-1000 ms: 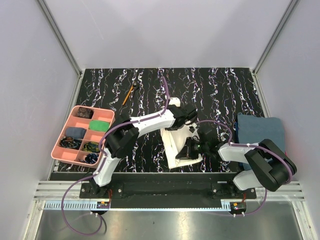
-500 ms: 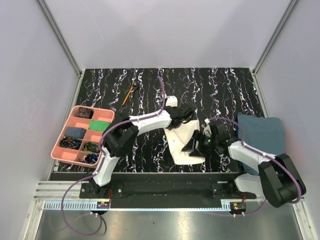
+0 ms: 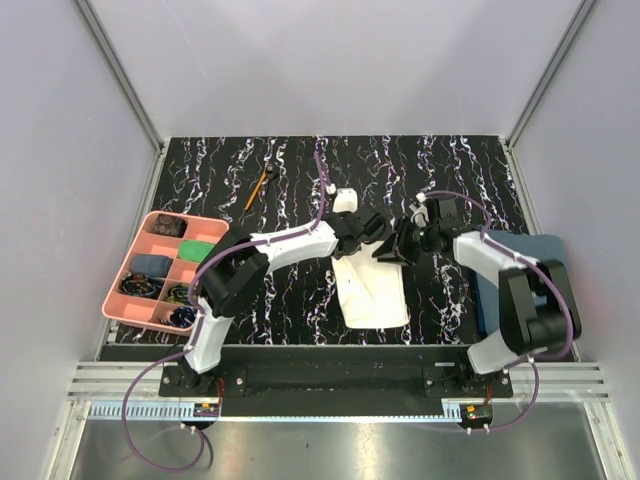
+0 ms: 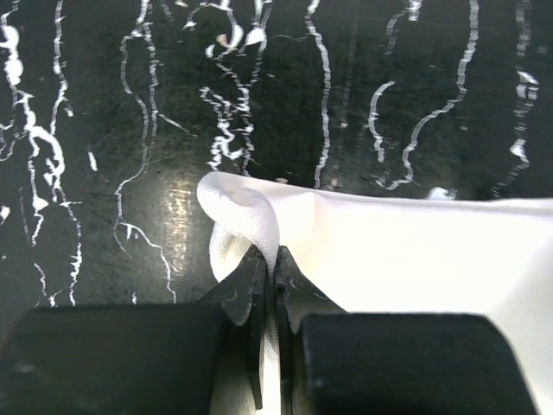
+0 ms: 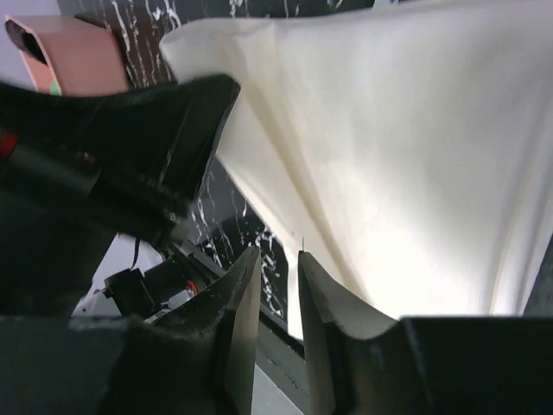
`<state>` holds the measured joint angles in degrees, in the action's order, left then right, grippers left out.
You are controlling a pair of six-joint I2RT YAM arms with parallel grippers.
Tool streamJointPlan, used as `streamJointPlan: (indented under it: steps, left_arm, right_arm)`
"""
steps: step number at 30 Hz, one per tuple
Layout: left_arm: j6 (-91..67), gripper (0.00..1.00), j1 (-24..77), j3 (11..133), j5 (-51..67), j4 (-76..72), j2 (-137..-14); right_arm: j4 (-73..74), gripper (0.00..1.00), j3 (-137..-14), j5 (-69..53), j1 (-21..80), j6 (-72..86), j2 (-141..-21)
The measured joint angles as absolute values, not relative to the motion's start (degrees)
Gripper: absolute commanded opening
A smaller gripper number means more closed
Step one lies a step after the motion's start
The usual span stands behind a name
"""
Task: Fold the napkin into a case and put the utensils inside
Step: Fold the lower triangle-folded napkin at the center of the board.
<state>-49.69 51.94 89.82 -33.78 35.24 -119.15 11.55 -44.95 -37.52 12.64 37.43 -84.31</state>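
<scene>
The cream napkin [image 3: 375, 292] lies on the black marbled table, partly folded. It also shows in the left wrist view [image 4: 415, 251] and the right wrist view [image 5: 389, 156]. My left gripper [image 3: 376, 236] is at its far edge, shut on a raised fold of the cloth [image 4: 274, 259]. My right gripper [image 3: 394, 250] hovers just right of it, over the far right corner. Its jaws [image 5: 278, 270] stand a narrow gap apart with nothing between them, and the cloth hangs beside one finger. The orange-handled stick [image 3: 257, 190] and the black spoon [image 3: 271, 172] lie at the far left.
A pink compartment tray [image 3: 192, 217] with small items sits at the left edge. A dark blue-grey towel [image 3: 525, 262] lies at the right edge under the right arm. The left arm's black body [image 5: 130, 164] is close beside the right gripper.
My right gripper has moved from the napkin's near right part up to its far edge, beside the left gripper. The napkin has shifted slightly right. The left gripper has kept its hold.
</scene>
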Motion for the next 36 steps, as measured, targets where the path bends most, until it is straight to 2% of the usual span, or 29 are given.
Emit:
streamJointPlan:
  steps: [7,13,28,36]
  left_arm:
    - [-46.41,0.0,51.94,89.36,-29.63,32.1,-118.04]
    - [-44.69,0.0,51.94,88.97,-26.96,30.63,-118.04]
    - [-41.34,0.0,51.94,88.62,-19.68,25.98,-118.04]
    - [-39.62,0.0,51.94,88.62,-16.16,24.47,-118.69]
  right_arm:
    - [11.84,0.13,-53.58,-39.16,12.64,34.48,-96.79]
    - [11.0,0.07,-56.62,-40.58,12.64,34.02,-103.13]
    - [8.71,0.04,-61.12,-41.1,12.64,33.01,-113.27]
    - [8.99,0.04,-61.84,-40.97,12.64,32.27,-114.1]
